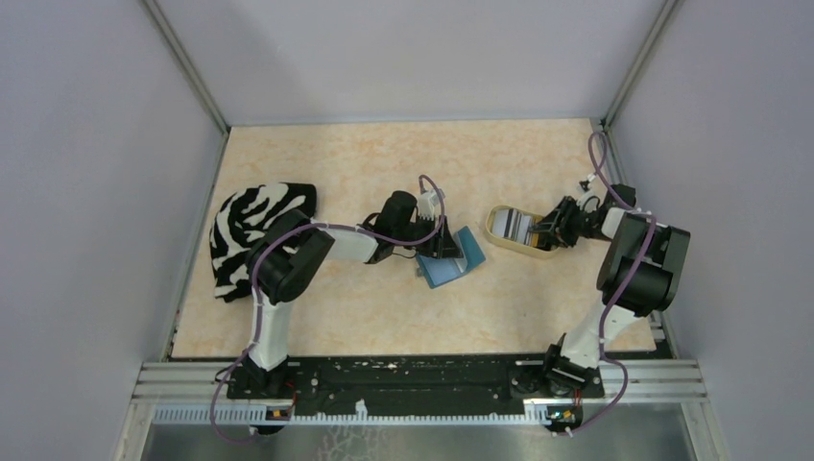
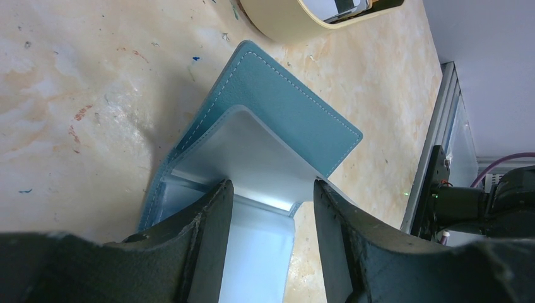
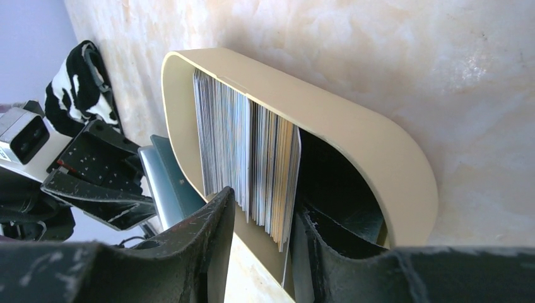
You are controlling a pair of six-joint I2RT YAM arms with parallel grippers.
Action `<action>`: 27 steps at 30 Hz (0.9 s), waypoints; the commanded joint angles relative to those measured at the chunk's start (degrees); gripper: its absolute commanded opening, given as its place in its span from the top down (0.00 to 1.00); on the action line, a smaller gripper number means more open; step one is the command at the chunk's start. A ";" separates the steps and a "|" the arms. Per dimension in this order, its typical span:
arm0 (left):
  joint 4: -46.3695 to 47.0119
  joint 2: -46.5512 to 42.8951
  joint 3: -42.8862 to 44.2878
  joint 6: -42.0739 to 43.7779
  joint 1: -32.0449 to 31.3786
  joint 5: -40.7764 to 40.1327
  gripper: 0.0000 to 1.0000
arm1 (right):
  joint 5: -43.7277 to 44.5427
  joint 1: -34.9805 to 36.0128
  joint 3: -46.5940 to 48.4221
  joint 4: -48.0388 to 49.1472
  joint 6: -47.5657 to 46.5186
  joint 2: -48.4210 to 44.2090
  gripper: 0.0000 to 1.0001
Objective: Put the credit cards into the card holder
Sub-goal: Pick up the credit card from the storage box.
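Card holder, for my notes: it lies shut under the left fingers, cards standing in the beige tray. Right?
Not shut: the left wrist view shows the card holder open, one flap raised, under the left fingers. The cards stand in the beige tray.

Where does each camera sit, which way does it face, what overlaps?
Top external: above and behind, looking down on table, left arm, right arm.
Left wrist: on that arm, facing past left fingers at the open card holder.
Right wrist: facing past right fingers at credit cards in the tray.
Shared: the tray, all three.
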 commanded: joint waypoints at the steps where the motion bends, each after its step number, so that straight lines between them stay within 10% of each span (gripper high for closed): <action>1: -0.44 -1.34 -0.57 1.12 -0.32 -0.56 0.43 | 0.52 -0.76 2.90 -0.51 -1.16 -1.38 0.64; 27: -0.97 -1.28 0.04 1.47 -0.32 -0.35 0.43 | 1.91 -3.93 3.38 -3.09 -1.63 -3.13 0.93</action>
